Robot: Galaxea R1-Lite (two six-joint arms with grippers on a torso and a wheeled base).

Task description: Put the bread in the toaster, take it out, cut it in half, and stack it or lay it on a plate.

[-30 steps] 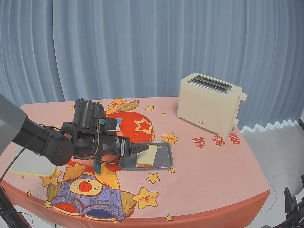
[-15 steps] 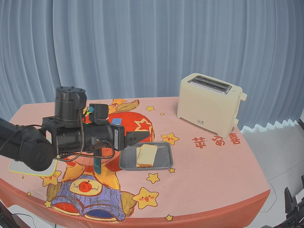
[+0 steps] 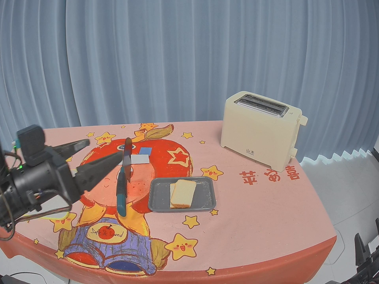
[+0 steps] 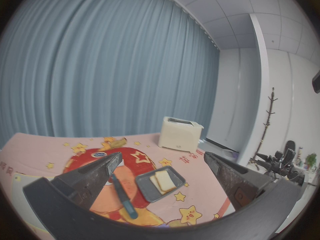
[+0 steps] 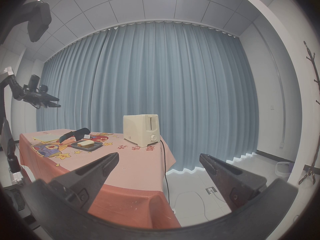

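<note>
left gripper (image 3: 105, 148) wide open, empty, 9 o'clock of tray (image 3: 203, 196). bread (image 3: 183, 192) looks halved, stacked there. risk: low arm swing clips knife (image 3: 121, 196), shoves tray.

Your head camera looks forward and down over the pink cartoon-printed table (image 3: 256, 217), taking in the whole top at middle range. The left wrist camera sits above the table's left side and faces across it, past the left gripper (image 4: 162, 155), toward the cream two-slot toaster (image 4: 180, 134). It shares that toaster and the grey rectangular tray (image 4: 146, 190) with the head view. The right wrist camera sits low, well off the table's right end, facing level over the right gripper (image 5: 159, 156). There you see the toaster and tray far off, with a dark shape beside the tray, the knife.
</note>
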